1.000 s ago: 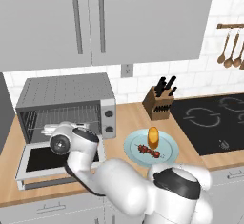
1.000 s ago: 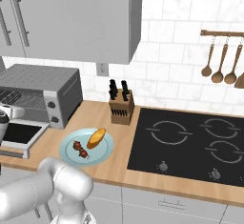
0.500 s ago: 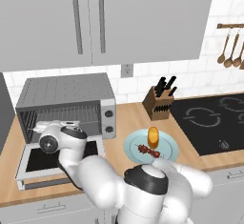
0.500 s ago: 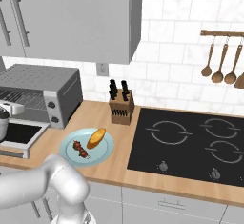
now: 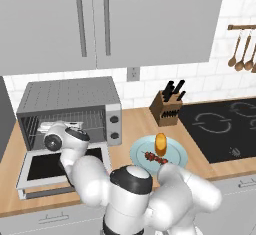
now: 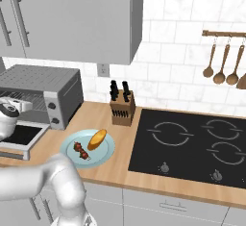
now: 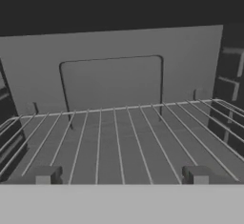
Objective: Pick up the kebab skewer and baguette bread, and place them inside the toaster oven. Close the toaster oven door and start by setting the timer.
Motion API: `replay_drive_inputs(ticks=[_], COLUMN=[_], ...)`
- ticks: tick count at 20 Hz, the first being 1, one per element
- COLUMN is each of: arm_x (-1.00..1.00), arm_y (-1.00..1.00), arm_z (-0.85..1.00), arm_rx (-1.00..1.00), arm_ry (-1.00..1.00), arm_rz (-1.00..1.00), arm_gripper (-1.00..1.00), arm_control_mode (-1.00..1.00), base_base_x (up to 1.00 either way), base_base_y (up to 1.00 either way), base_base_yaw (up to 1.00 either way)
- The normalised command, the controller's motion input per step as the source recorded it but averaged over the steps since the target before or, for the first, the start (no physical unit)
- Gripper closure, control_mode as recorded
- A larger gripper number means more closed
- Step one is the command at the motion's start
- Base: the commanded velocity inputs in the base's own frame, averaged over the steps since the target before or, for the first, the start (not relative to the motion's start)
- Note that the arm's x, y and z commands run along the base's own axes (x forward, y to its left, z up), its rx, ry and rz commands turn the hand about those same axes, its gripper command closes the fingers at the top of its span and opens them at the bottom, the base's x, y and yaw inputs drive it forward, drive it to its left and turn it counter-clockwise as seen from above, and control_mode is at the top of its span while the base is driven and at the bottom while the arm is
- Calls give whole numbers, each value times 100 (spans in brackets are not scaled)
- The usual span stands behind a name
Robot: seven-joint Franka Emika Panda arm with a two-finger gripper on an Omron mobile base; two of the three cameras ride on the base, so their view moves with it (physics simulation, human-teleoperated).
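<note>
Facing into the toaster oven (image 5: pixel 70 101) over its dropped toaster oven door (image 5: pixel 47 166), the pincer (image 7: pixel 119 175) stands open and empty above the wire rack (image 7: pixel 119 132), while kebab skewer (image 5: pixel 155 157) and baguette bread (image 5: pixel 160 142) lie untouched on the plate (image 5: pixel 175 154) just right; next, reach to the plate, likely.

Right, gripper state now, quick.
Gripper: open and empty, fingertips wide apart over the wire rack inside the toaster oven; kebab skewer and baguette bread lie on the plate.
</note>
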Motion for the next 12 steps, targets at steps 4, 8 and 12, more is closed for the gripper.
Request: replay_drive_inputs(ticks=[4,8,12], arm_x=[46,3,0], arm_y=[15,15,13], arm_z=[-41,-62,-72], arm_rx=[0,-1,-2], arm_ry=[0,1,0], arm_rz=[0,0,0], arm_gripper=[-100,-100,-100], arm_control_mode=[-100,-100,-100], base_base_x=[0,0,0], base_base_y=[0,0,0], base_base_yaw=[0,0,0])
